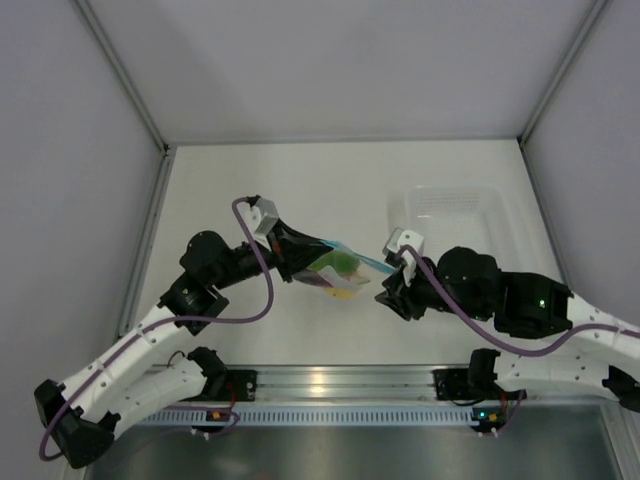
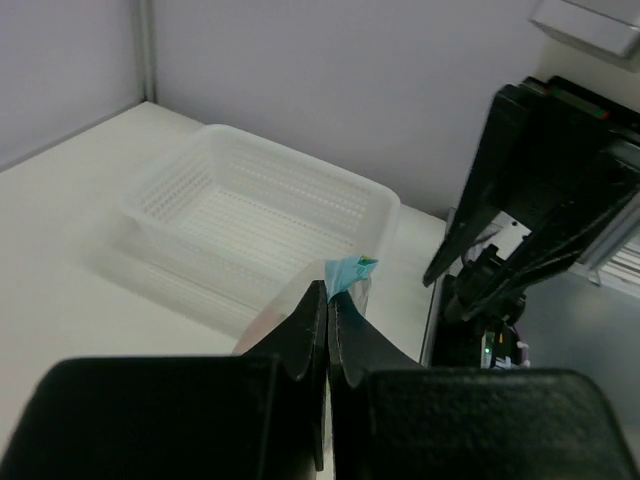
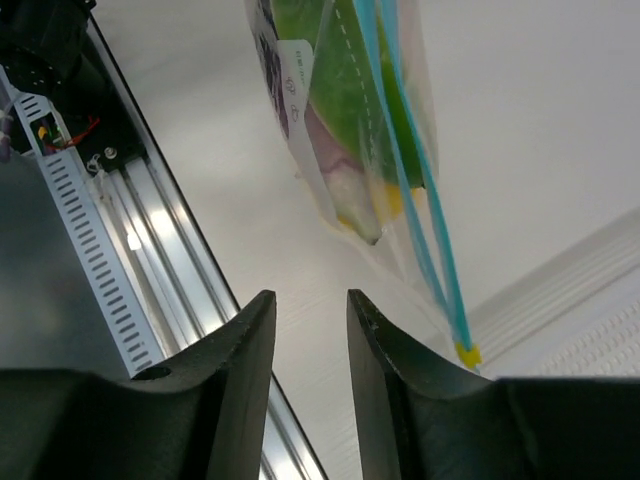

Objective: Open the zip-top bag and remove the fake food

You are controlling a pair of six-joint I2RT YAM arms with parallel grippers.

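Left jaws hold bag [image 1: 338,272]; right jaws seemingly clear.

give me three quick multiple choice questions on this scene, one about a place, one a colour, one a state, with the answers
1. Where is the clear tub?
A) far right, beyond the right claw
B) between the arm bases
C) in the left claw

2. What colour is the zip strip on the zip-top bag?
A) red
B) teal-blue
C) black

3. What state is the right claw in?
A) shut on the bag
B) shut on the tub
C) open, holding nothing

Answers:
1 A, the top view shows the tub past the right claw.
2 B, the right wrist view shows teal lines along the bag's edge.
3 C, its jaws stand apart with nothing between them; only the left claw pinches the bag.
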